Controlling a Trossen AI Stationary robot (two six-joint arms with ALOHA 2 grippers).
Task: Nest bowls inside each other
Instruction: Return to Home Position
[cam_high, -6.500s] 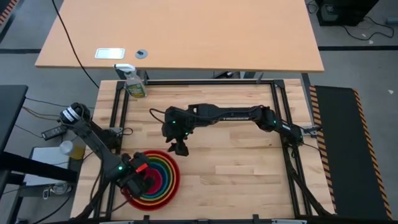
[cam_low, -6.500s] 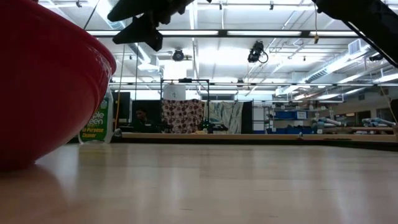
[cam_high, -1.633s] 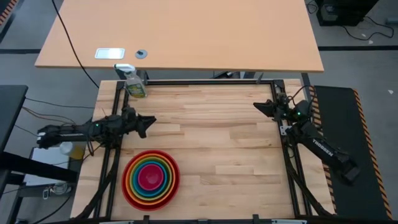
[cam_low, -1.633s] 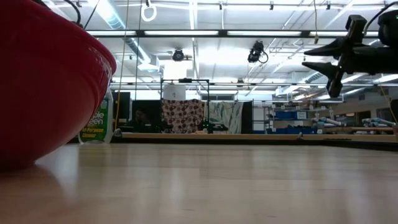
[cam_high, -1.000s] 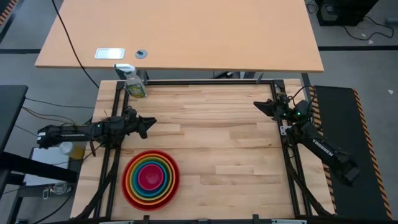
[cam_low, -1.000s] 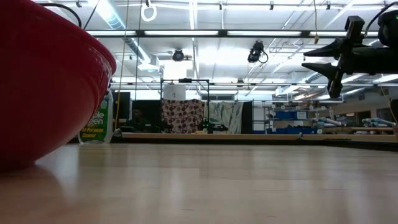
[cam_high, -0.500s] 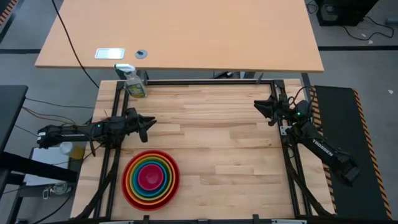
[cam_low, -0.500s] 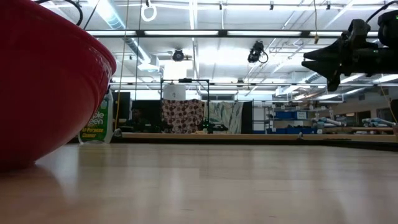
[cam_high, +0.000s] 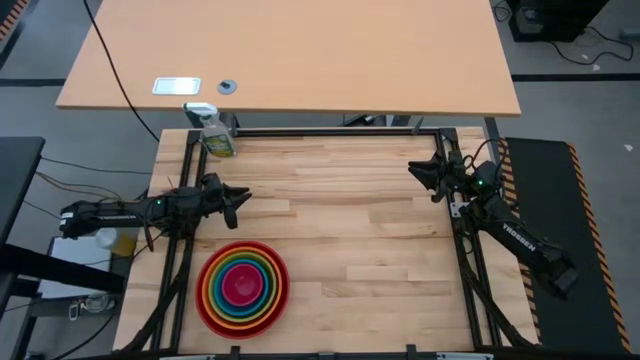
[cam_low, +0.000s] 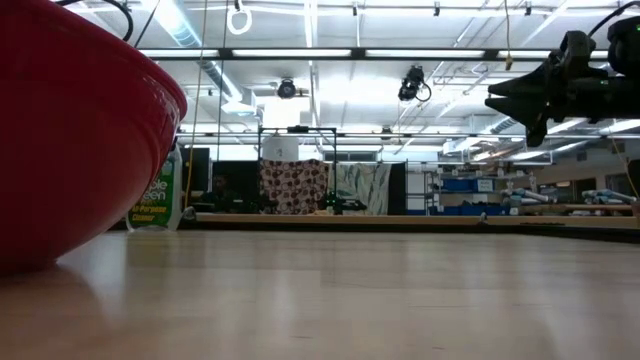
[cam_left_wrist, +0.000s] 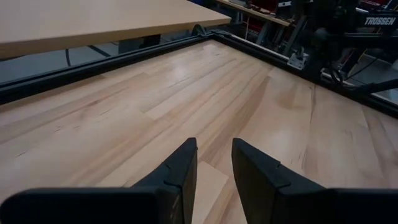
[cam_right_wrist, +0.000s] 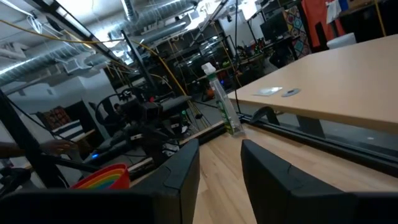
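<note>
The bowls (cam_high: 243, 285) sit nested in one stack at the table's near left: red outermost, then orange, green and blue rings, with magenta-pink in the middle. The red bowl (cam_low: 70, 130) rests on its base and fills the left of the low view. The stack's rim (cam_right_wrist: 102, 177) also shows in the right wrist view. My left gripper (cam_high: 240, 200) hangs open at the table's left edge, beyond the stack's far side, with only bare wood between its fingers (cam_left_wrist: 213, 146). My right gripper (cam_high: 413, 172) is open at the far right edge, high above the table (cam_low: 492, 100).
A green spray bottle (cam_high: 217, 135) stands at the far left corner. A black frame (cam_high: 330, 131) runs round the table top. Bare wood (cam_high: 350, 230) lies between the two arms. A larger desk (cam_high: 290, 50) stands beyond the far edge.
My right gripper has rolled about its own pointing line while moving from over the table's middle to the far right edge: in the low view its two fingers, first stacked apart, now nearly overlap. My left gripper has turned and moved from the bowls to the table's left edge as well. The bowls have not moved.
</note>
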